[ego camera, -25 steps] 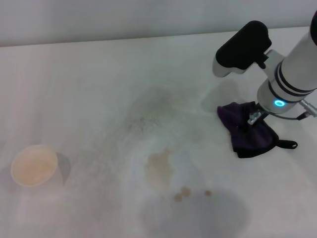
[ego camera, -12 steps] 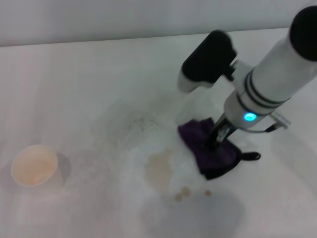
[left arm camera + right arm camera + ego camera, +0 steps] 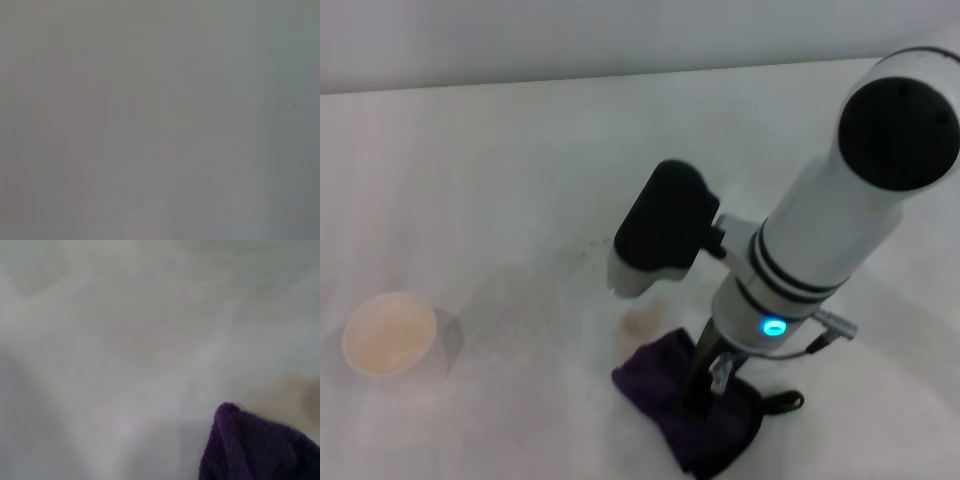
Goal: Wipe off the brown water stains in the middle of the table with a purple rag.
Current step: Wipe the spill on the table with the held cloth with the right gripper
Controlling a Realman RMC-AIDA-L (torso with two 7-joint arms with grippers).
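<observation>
In the head view my right gripper [image 3: 705, 385] is shut on the purple rag [image 3: 665, 400] and presses it flat on the white table [image 3: 500, 170], near the front middle. The rag's black loop [image 3: 788, 403] trails to the right. The rag lies over most of the brown water stains; only a pale tan patch [image 3: 642, 320] shows just beyond the rag, under my wrist's black housing. The droplets are hidden. A corner of the rag also shows in the right wrist view [image 3: 260, 450]. My left gripper is out of view; its wrist view shows only plain grey.
A white paper cup [image 3: 388, 333] stands at the left of the table. Faint dark speckles [image 3: 585, 255] lie beyond the stain. My right arm [image 3: 840, 220] crosses the right half of the table from above.
My right gripper has dragged the purple rag from the right of the table leftward and toward the front, onto the brown stain. The droplets, seen before, are now covered.
</observation>
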